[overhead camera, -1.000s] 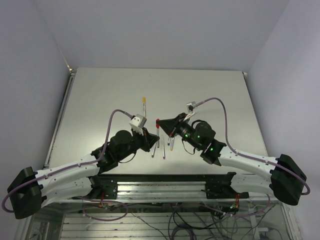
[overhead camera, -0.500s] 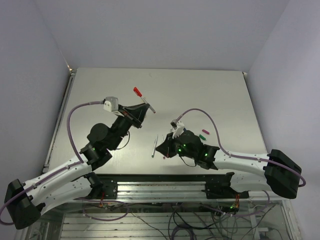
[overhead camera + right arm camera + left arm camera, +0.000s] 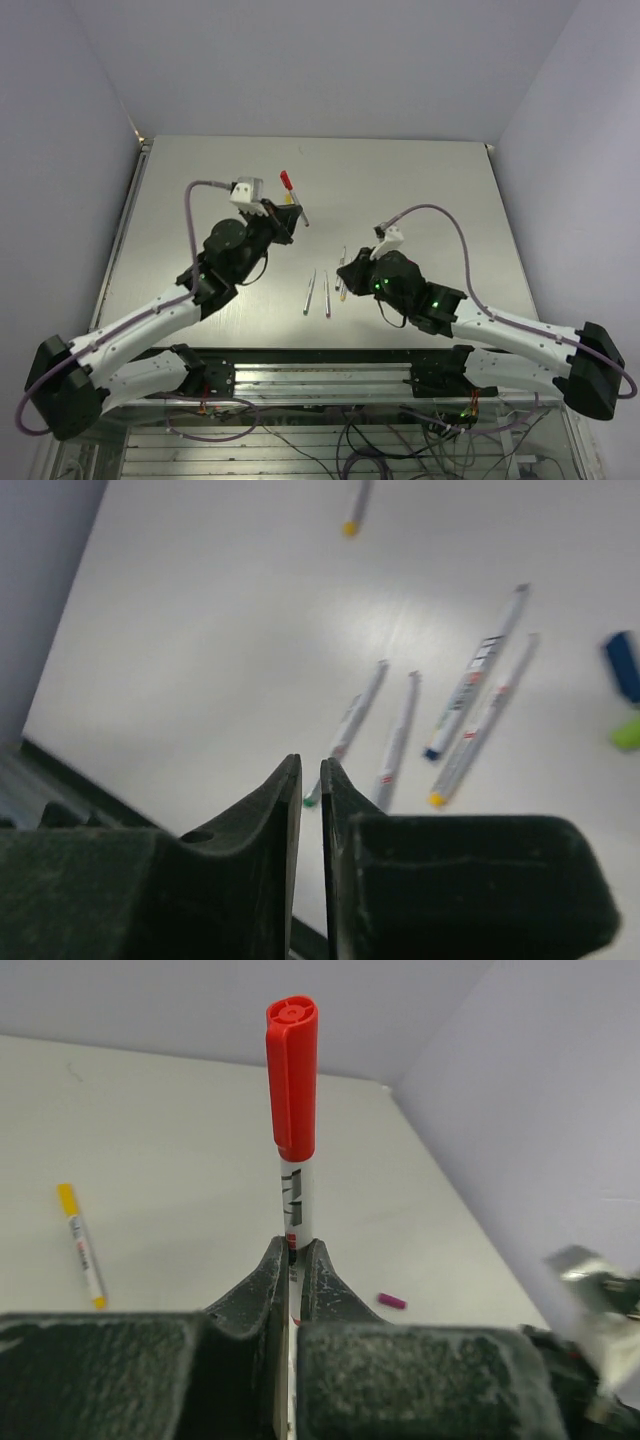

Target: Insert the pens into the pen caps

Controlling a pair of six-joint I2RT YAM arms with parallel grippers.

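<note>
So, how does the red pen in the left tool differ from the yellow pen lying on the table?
The red pen has a red cap, and the yellow pen has a yellow one. The red pen is clamped in the left tool and held up in the air. The yellow pen lies flat on the table, and nothing grips it. Both are capped, with pale printed barrels.

Grey table [image 3: 420,190] between lavender walls [image 3: 320,60]; metal frame [image 3: 330,375], tangled cables [image 3: 380,440] at near edge.

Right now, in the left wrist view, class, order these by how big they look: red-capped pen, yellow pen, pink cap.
1. red-capped pen, held nearest the camera, which enlarges it
2. yellow pen
3. pink cap
</note>
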